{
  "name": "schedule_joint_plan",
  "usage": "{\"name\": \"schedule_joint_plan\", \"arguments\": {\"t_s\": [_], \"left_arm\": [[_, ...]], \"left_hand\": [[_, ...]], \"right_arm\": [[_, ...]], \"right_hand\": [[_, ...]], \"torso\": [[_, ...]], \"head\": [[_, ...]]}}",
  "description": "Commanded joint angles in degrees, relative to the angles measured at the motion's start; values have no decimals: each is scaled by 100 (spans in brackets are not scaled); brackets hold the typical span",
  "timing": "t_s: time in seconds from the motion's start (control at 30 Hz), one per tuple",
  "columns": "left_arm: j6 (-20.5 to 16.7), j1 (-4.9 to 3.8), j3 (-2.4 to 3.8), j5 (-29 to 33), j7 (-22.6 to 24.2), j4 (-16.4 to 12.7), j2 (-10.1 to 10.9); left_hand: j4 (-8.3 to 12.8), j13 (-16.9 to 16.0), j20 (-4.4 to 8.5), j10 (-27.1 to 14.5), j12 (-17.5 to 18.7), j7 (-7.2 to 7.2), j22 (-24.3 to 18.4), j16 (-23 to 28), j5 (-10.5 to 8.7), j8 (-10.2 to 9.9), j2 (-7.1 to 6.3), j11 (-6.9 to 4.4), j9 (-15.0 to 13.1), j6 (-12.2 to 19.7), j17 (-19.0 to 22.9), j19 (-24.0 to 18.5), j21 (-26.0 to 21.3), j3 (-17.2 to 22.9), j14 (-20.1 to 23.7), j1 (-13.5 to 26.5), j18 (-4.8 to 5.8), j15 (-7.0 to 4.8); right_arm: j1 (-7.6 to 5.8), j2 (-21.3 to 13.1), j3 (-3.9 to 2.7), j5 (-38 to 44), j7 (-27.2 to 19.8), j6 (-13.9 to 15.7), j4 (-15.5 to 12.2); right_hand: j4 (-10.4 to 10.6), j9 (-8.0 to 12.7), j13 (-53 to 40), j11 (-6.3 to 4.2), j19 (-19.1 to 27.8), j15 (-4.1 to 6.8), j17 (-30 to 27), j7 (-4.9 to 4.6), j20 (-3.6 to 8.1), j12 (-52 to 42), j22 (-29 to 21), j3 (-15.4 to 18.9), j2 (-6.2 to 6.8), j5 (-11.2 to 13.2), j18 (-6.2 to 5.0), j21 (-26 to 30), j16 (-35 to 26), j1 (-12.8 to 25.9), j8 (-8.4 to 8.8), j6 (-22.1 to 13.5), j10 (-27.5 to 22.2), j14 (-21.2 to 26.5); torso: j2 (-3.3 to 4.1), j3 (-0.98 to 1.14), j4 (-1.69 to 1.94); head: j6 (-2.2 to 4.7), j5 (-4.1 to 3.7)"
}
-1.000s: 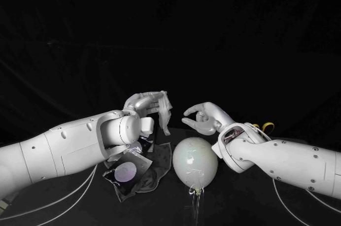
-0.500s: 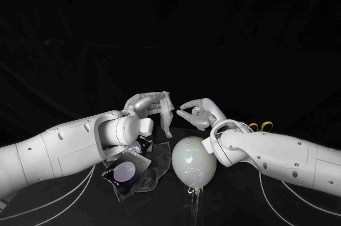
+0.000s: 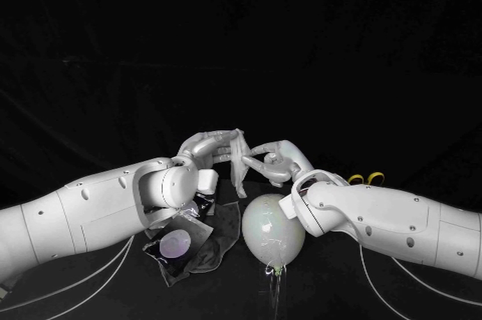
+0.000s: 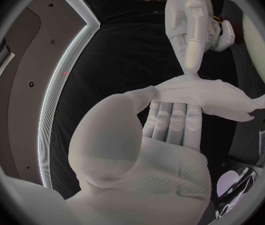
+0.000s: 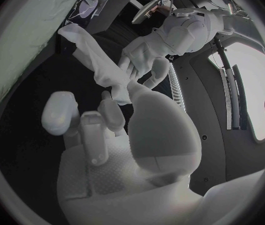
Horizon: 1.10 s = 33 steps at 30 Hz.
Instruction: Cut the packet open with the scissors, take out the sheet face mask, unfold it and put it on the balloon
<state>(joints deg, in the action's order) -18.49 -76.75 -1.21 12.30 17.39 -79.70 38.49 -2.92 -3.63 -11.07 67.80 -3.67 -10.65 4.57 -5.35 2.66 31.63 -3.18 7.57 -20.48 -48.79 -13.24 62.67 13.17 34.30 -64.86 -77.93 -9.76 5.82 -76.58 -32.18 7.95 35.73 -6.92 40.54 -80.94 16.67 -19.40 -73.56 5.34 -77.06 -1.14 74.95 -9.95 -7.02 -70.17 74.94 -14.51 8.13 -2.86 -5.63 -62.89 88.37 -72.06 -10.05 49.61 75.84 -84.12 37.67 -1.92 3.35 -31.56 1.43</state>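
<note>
My left hand (image 3: 209, 147) is raised above the table and holds the white folded sheet mask (image 3: 238, 164) between thumb and fingers, so that it hangs down. In the left wrist view the mask (image 4: 210, 97) lies across the fingers of the left hand (image 4: 170, 130). My right hand (image 3: 275, 161) is right beside it, and one fingertip (image 4: 192, 71) touches the mask's edge. In the right wrist view the mask (image 5: 95, 60) ends at the thumb of the right hand (image 5: 117, 135); a firm pinch is not plain. The pale balloon (image 3: 273, 229) lies on the table below both hands.
The cut packet (image 3: 181, 240) lies crumpled on the table left of the balloon, under my left forearm. The yellow scissor handles (image 3: 366, 178) peek out behind my right forearm. White cables run along the table near its front edge.
My right hand has moved left, from a short way off to reaching the hanging mask. The left hand has kept the mask raised in nearly the same place.
</note>
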Motion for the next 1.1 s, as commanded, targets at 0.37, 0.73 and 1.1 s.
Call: {"name": "schedule_joint_plan", "arguments": {"t_s": [0.37,0.73,1.1], "left_arm": [[213,-10,5,-150,18,-29,6],[181,-10,3,-190,-4,-34,21],[200,-10,1,-216,-35,-60,30]], "left_hand": [[4,0,-3,63,-6,11,-25,-17,-5,34,72,-4,-43,23,-11,9,-45,-63,-12,-4,-62,-16],[14,-1,-4,78,-6,15,-34,-18,-5,41,73,-9,-53,22,-15,6,-61,-82,-13,-22,-63,-18],[22,-1,-2,98,-7,19,-39,-26,-5,48,79,-15,-65,20,-23,18,-69,-104,-24,-40,-67,-24]], "right_arm": [[-6,-23,-25,-477,-631,221,-88],[-12,-66,-35,-527,-740,550,-125],[-13,-75,-36,-462,-662,579,-130]], "right_hand": [[-65,-44,-488,-83,-347,30,1505,81,3,-640,975,98,-388,9,154,-696,163,-315,-137,369,460,-588],[-723,-275,-733,-379,-552,294,1505,409,232,-939,1076,-617,-912,5,228,-1133,163,-1359,-685,949,713,-588],[-882,-482,-813,-422,-600,337,1505,445,298,-1020,1102,-1078,-762,7,254,-1269,163,-1154,-1084,833,814,-588]], "torso": [[-6,1,0],[-1,1,1],[-1,1,2]], "head": [[1,1],[12,-1],[8,-7]]}}
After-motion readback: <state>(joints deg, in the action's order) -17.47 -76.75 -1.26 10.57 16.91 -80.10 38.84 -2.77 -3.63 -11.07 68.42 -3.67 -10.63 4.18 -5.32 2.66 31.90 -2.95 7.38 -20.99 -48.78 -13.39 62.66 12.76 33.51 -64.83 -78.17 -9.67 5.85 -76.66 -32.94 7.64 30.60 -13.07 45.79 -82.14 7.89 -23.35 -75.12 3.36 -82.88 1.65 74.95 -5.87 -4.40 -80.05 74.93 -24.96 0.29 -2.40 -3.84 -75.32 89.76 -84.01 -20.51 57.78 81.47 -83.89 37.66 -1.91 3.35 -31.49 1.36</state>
